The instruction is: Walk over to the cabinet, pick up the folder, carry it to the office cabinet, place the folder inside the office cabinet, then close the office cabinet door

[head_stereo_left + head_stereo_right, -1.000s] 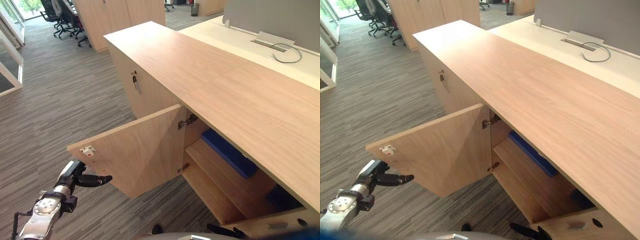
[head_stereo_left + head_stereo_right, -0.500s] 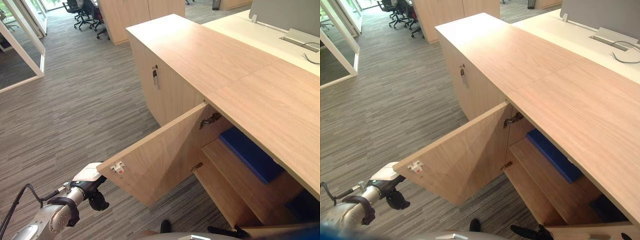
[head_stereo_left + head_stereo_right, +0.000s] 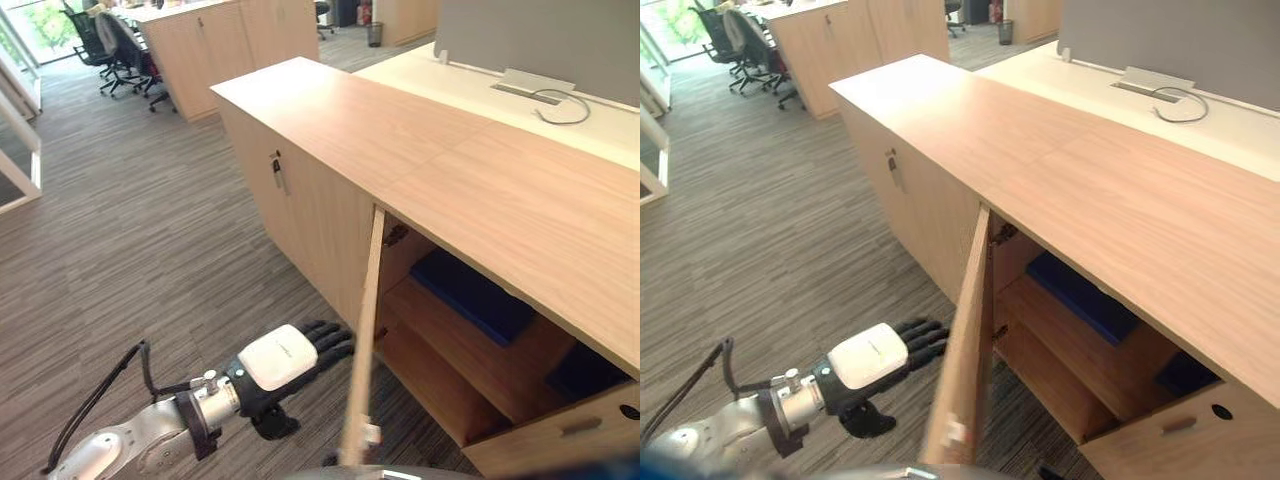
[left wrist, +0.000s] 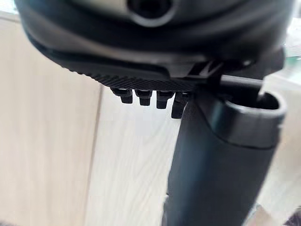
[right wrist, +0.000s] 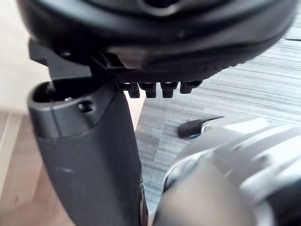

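Note:
The blue folder [image 3: 470,295] lies flat on the upper shelf inside the light wood office cabinet [image 3: 470,170]. The cabinet door [image 3: 362,340] stands partly swung, edge-on to me. My left hand [image 3: 290,358] is low beside the door's outer face, open, with straight fingers [image 4: 141,96] reaching the wood. In the right wrist view my right hand [image 5: 155,42] hangs open over the carpet, holding nothing.
Another blue item [image 3: 585,368] sits on the upper shelf. A second wooden door panel [image 3: 1170,430] juts out at lower right. The neighbouring closed door has a handle [image 3: 277,172]. A desk [image 3: 560,110] lies behind; office chairs [image 3: 110,50] stand far left.
The door has swung from wide open to edge-on, partly shut. My left hand has turned and risen onto the door's outer face, fingers still open. The camera has also shifted.

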